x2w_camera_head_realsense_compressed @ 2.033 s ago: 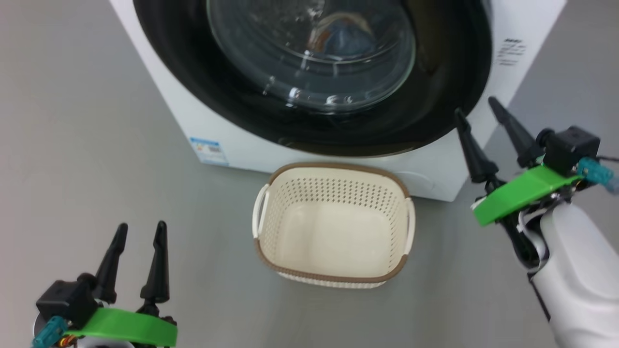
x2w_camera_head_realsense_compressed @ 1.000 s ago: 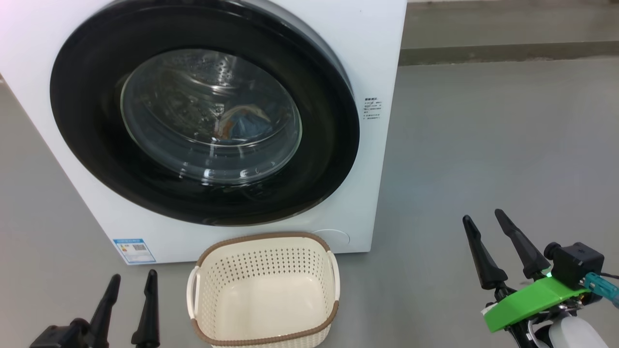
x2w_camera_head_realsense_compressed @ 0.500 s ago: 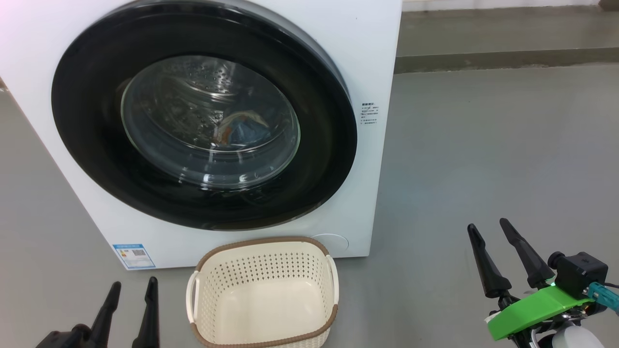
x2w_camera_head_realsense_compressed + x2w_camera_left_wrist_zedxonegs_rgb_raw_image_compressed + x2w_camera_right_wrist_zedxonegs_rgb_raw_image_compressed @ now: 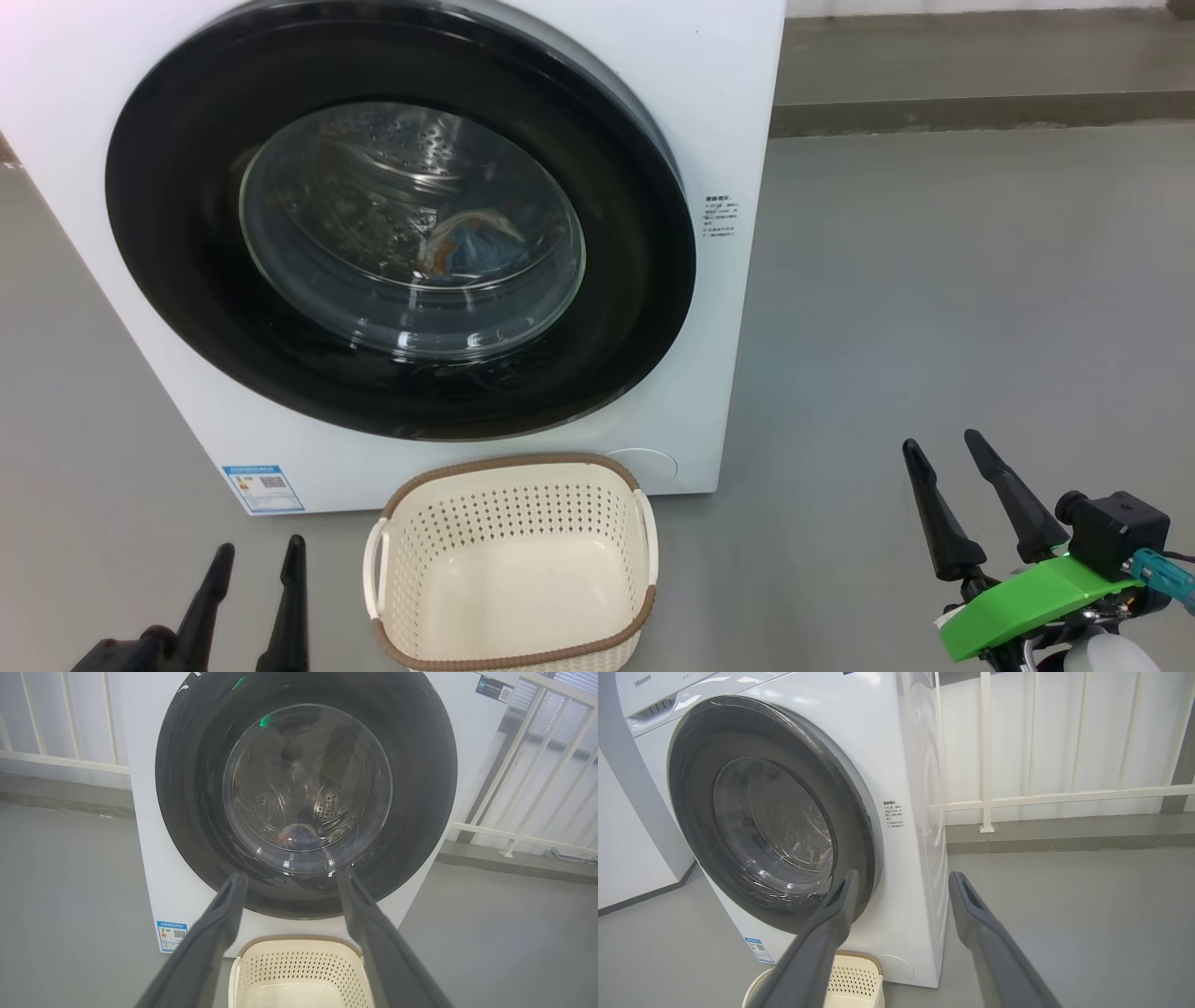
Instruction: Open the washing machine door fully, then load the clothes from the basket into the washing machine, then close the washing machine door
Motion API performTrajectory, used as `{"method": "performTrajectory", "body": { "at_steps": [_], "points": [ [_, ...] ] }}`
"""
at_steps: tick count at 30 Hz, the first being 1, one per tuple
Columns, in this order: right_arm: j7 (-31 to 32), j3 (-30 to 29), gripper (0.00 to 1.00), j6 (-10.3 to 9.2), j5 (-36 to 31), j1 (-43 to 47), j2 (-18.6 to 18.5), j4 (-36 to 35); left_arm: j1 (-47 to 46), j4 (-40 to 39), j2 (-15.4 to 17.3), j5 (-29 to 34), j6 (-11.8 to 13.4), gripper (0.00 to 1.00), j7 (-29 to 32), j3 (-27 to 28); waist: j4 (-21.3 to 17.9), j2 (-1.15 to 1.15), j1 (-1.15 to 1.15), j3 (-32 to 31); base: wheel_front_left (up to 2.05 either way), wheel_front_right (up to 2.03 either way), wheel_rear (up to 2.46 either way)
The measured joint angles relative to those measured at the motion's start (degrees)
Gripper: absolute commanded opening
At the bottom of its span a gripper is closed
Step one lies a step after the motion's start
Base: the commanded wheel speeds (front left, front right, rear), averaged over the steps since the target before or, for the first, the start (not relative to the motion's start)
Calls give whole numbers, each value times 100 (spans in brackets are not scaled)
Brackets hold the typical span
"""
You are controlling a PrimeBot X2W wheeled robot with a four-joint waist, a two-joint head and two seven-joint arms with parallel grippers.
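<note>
Looking out over a smooth grey concrete floor (image 4: 934,280), with white railing bars (image 4: 985,751) running along behind. Seeing the big white front-loading washing machine (image 4: 738,112) standing in the upper left of the head view, a small blue label (image 4: 263,487) sticking to its lower left corner. Finding the large round glossy black door (image 4: 635,308), a bulging clear glass window at its centre, lying flush against the machine front and apparently shut. Not managing to tell from these views whether the latch is catching. Spotting the soft blue fabric clothes (image 4: 476,245), with orange and cream patches, lying inside the steel drum and showing through the middle of the glass. Seeing the small cream-white perforated plastic basket (image 4: 509,464) with a brown rim sitting on the floor just in front of the machine, at the bottom centre of the frame, holding nothing.

Seeing the left tool (image 4: 260,547) hanging at the lower left of the frame near the basket's left handle, dark fingers spread wide, gripping nothing. Seeing the right tool (image 4: 941,441) hovering at the lower right, well apart from the machine, likewise spread wide and carrying nothing.

Judging all three steps as looking done, going by clothes in the drum, bare basket and flush door. Expecting the next move to be calling for little, perhaps a light press on the door's black rim to confirm the latch, otherwise taking both arms clear.
</note>
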Motion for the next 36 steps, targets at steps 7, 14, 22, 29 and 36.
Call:
{"method": "performTrajectory", "body": {
  "at_steps": [7,14,22,29,36],
  "points": [
    [0,-10,100,0,0,0,13,56,-1,1,-3,0,0,100,0,1,4,0,0,3,0,0,0],
    [0,-9,100,0,0,0,34,76,-2,1,-5,0,0,100,0,1,-4,0,0,8,0,0,0],
    [0,-4,100,0,1,0,34,100,-3,1,-22,0,0,100,0,0,-4,0,0,-3,0,0,0],
    [0,-1,100,0,1,0,34,101,-3,-3,-23,0,0,100,0,4,6,0,0,-11,0,0,0],
    [0,4,100,0,2,0,34,114,-3,-3,-22,0,0,100,0,4,4,0,0,-7,0,0,0]
  ]
}}
